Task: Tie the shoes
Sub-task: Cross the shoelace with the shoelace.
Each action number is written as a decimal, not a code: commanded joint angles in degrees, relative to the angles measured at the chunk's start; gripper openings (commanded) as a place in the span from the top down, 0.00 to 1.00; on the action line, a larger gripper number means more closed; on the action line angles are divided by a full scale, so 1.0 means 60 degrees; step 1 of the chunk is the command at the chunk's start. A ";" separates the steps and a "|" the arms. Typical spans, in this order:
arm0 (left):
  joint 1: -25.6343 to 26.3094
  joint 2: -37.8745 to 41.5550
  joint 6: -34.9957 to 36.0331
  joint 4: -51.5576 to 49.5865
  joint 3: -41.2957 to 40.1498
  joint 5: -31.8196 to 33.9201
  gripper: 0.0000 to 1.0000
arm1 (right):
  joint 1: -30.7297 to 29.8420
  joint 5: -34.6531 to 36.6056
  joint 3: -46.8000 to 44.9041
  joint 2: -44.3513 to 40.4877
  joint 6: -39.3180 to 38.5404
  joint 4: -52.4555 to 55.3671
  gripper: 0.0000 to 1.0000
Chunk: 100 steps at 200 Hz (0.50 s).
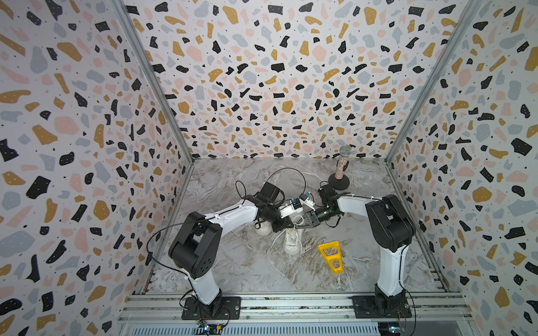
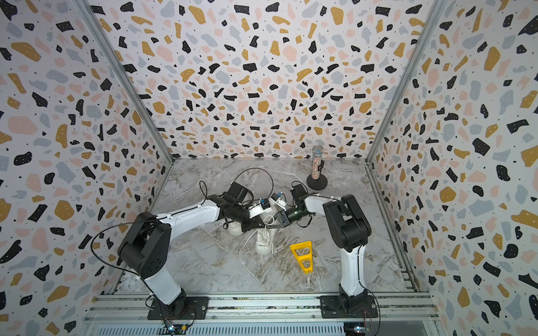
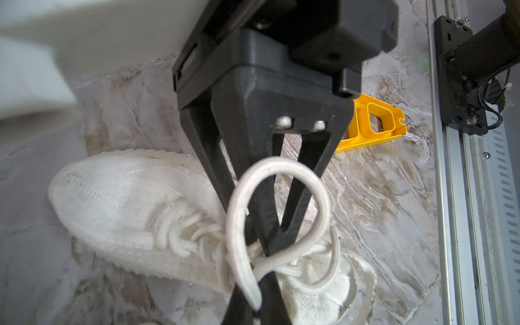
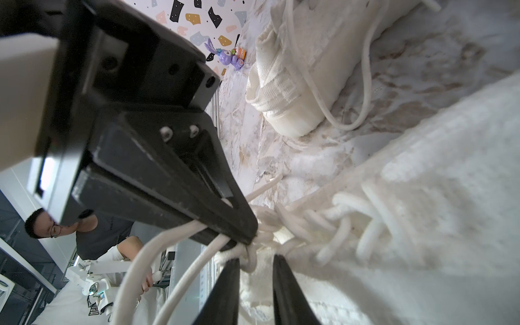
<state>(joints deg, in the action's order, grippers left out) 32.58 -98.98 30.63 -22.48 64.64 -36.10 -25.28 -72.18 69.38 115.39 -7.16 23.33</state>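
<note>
**Left gripper clamped on a lace loop, right gripper's fingers parted over one shoe**

In both top views the left gripper (image 1: 288, 225) and the right gripper (image 1: 301, 224) meet tip to tip above the middle of the grey marble-patterned counter (image 1: 233, 270). They are over the laced part of a white knit low-top sneaker (image 1: 291, 244) that stands with its heel toward the counter's near edge. The second white sneaker (image 1: 263, 229) stands just beside it, on the left gripper's side. A yellow triangular plastic frame (image 1: 329, 245) lies near the first sneaker, on the right gripper's side. A glittery microphone on a round black stand (image 1: 342, 167) is well apart at the back.

In the left wrist view the left gripper's fingers (image 3: 239, 309) are pressed together on the thick white lace (image 3: 233, 225) where its loop crosses. The loop rises in front of the right gripper's fingers (image 3: 216, 168).

In the right wrist view the right gripper's fingers (image 4: 225, 295) stand a little apart, with the lace knot just beyond their tips. Two strands of the lace run out from between the left gripper's closed fingers. The second white sneaker (image 4: 295, 84) shows heel-first behind.
</note>
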 commanded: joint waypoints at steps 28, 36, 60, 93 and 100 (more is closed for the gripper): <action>0.0005 0.0412 -0.0085 0.0200 -0.0080 -0.0370 1.00 | -0.0198 -0.0292 0.0110 -0.0046 0.0079 0.0008 0.72; 0.0005 0.0421 -0.0081 0.0200 -0.0088 -0.0374 1.00 | -0.0210 -0.0299 0.0118 -0.0043 0.0083 0.0003 0.71; 0.0005 0.0442 -0.0097 0.0195 -0.0095 -0.0385 1.00 | -0.0223 -0.0260 0.0139 -0.0017 0.0091 0.0016 0.71; 0.0005 0.0442 -0.0110 0.0193 -0.0131 -0.0385 1.00 | -0.0230 -0.0282 0.0195 -0.0024 0.0136 0.0022 0.77; 0.0005 0.0442 -0.0110 0.0191 -0.0153 -0.0393 1.00 | -0.0229 -0.0254 0.0213 -0.0053 0.0138 0.0027 0.81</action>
<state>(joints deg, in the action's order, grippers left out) 32.51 -98.43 30.37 -22.57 64.36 -35.97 -25.87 -72.77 69.38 115.48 -6.44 23.33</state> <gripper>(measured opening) 0.065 0.235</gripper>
